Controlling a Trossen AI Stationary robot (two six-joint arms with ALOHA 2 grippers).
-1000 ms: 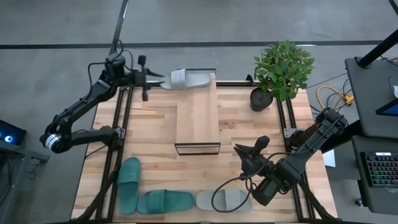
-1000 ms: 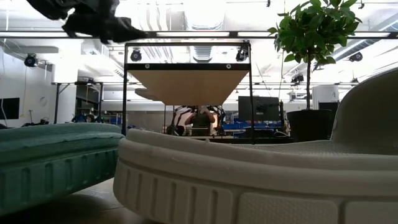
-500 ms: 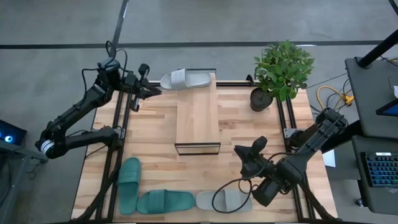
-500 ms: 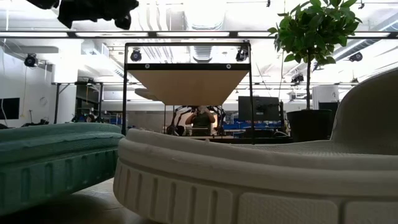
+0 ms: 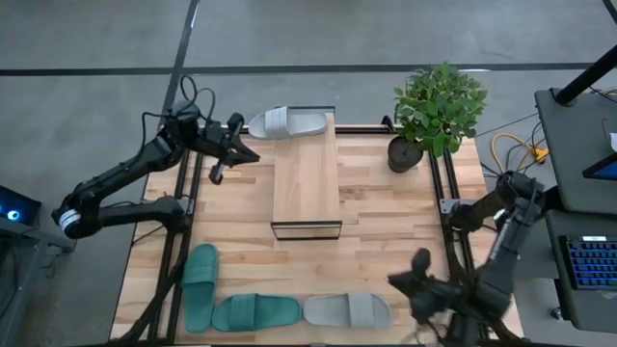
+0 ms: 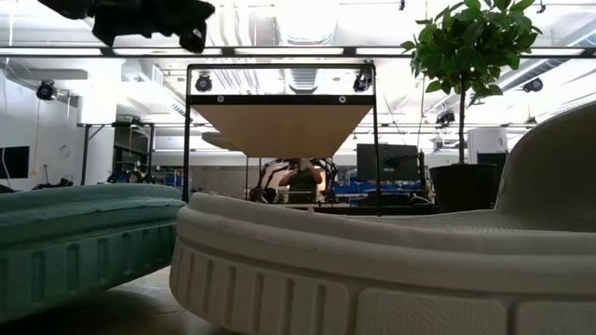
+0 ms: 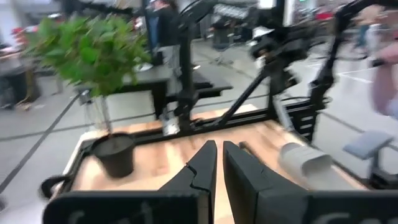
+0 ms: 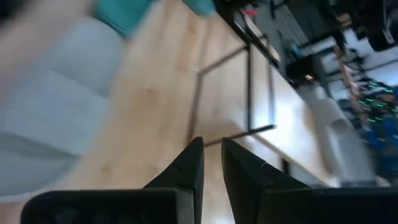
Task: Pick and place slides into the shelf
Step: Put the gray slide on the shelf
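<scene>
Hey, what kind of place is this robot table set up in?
Probably a robotics lab or open workshop. The butcher-block table stands on bare concrete floor, the low view shows exposed ceiling ducts and more workstations behind, and a desk with a lit keyboard sits beside the rig.

My two arms are dark, almost black, built of slim jointed links, and a loose black cable loops above the wrist behind my left claw [image 5: 253, 155]. From just behind that claw, my fingers [image 7: 202, 163] are matte black wedges with stepped inner edges, narrowing to blunt tips, and they rise out of a broad black housing bearing faint raised lettering I cannot read. My right claw [image 8: 211, 155] has the same black tapered fingers on the same flat dark block, and the link behind it is thicker and boxier.
</scene>
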